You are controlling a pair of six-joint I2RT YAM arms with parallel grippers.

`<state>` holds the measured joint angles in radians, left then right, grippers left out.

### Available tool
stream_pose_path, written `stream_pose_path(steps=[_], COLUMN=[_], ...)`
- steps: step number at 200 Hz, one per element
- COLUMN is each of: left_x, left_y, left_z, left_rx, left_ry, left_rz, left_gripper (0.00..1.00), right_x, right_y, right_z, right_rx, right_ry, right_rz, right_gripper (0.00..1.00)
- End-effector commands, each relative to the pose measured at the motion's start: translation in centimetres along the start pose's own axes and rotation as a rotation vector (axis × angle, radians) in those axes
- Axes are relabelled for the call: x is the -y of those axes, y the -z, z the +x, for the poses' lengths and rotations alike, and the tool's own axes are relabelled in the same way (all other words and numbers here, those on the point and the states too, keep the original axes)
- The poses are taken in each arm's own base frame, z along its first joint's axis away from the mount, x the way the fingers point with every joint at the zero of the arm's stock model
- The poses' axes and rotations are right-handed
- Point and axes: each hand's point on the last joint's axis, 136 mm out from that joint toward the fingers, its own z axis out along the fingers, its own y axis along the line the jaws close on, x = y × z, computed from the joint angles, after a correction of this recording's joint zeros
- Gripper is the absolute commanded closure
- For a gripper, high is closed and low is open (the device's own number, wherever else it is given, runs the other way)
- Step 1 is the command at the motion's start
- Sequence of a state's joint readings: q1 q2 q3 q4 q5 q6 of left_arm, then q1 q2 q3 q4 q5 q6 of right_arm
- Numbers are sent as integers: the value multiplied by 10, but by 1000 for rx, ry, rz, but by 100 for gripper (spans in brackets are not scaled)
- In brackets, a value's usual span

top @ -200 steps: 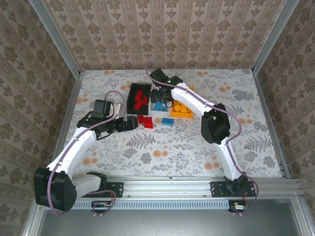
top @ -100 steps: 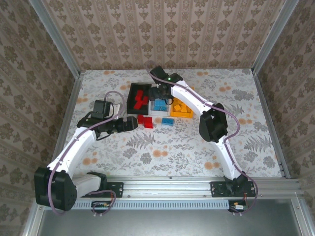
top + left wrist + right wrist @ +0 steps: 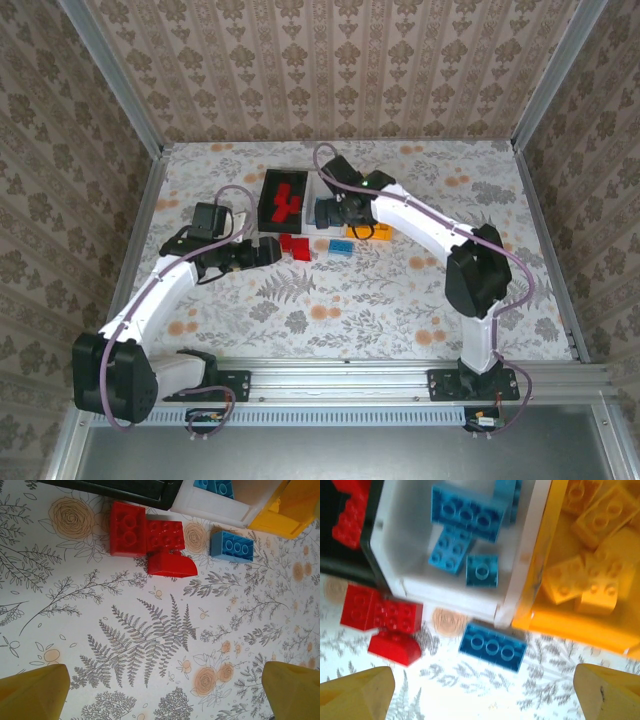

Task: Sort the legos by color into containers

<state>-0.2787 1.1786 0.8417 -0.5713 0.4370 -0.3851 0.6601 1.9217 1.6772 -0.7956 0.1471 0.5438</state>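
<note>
Most bricks [image 3: 465, 512] are sorted in the bins [image 3: 445, 592]. Ahead of the left gripper [image 3: 162, 695] and right gripper [image 3: 482, 695], fingers [image 3: 355, 692] spread wide, three red bricks [image 3: 145, 535] and a blue brick [image 3: 231, 545] lie loose.

Red legos [image 3: 150, 542] and one blue lego [image 3: 231, 545] lie loose before the black, white, yellow containers [image 3: 455, 597].

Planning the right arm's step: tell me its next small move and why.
Probably lower the right end effector onto the blue brick: it stands open, and the brick lies on the table just outside the white bin, where other blue bricks sit.
</note>
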Motion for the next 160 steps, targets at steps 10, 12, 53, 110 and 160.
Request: stream_pose_path(steps=[10,12,53,110,160], left_x=[8,9,8,5,2], left_y=[2,2,6,8,10], left_z=[-8,-8,-6,-2,-2], left_rx=[11,12,18,17,22], left_ry=[-4,-5,-14,-15,-14], left_rz=[42,43,37,25,17], left_gripper=[0,0,0,0,0], right_x=[-8,-9,-7,1,14], right_y=[-28,-29,-55,-82,-92], right_z=[38,39,55,50,47], right_rx=[-60,-64,-99,-108,-105], right_ry=[-24,-24,-36,-73,-113], right_rz=[7,7,50,116,149], right_gripper=[7,7,7,11,15])
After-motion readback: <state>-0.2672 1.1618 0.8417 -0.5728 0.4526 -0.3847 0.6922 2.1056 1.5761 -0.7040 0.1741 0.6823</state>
